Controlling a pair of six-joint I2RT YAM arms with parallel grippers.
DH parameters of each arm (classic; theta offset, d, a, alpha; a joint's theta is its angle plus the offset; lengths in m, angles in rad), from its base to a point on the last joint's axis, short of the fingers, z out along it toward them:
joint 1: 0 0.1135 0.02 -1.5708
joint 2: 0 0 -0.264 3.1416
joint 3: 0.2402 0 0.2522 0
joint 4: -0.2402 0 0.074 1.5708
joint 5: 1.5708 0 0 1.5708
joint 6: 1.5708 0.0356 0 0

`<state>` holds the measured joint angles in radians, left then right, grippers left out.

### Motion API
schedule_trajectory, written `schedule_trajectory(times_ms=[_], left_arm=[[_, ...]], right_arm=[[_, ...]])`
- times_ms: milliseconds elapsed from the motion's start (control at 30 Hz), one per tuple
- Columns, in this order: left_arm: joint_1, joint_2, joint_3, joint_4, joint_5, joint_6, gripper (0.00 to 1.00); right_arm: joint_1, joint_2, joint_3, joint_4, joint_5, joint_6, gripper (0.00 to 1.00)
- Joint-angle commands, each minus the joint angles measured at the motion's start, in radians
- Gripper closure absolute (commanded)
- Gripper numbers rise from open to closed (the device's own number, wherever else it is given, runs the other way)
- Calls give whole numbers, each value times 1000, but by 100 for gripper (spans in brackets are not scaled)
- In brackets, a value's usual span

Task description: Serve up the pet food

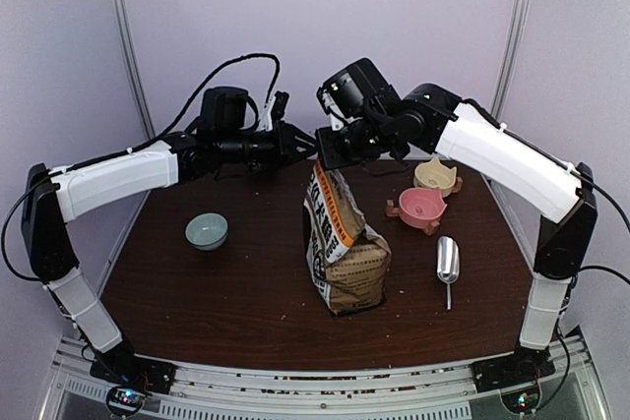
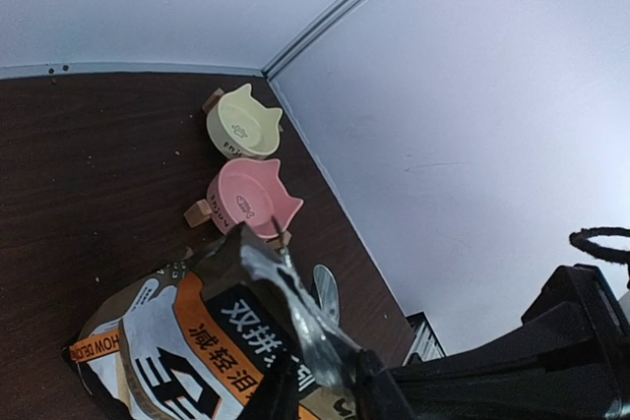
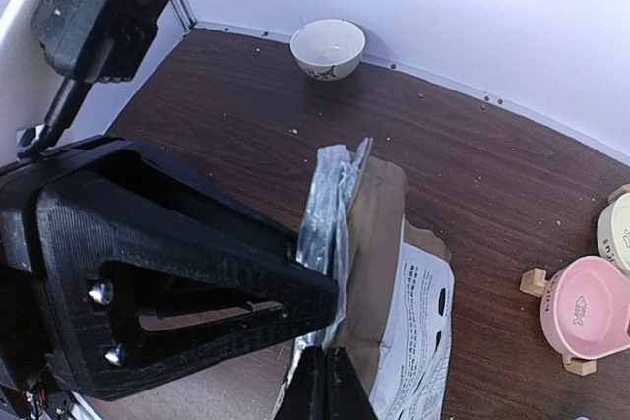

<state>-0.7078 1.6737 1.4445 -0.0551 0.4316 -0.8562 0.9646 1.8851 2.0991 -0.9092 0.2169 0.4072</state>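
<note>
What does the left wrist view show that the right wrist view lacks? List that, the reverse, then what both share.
Only left wrist: the scoop, peeking out behind the bag. Only right wrist: the round bowl near the far wall. Both: the bag, the pink bowl and the cream bowl, which is cut off at the right wrist view's edge.

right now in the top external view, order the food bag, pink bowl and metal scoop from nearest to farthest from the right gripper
From the right gripper:
1. kraft bag, directly below, its top edge at the fingers.
2. pink bowl, off to the right, toward the back.
3. metal scoop, right side, toward the front.
</note>
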Motion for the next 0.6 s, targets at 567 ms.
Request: schedule_trajectory(times_ms=[567], left_arm=[[-34, 27, 36, 55, 2, -6, 100]], right_arm=[[19, -32, -70, -78, 196, -109, 100]])
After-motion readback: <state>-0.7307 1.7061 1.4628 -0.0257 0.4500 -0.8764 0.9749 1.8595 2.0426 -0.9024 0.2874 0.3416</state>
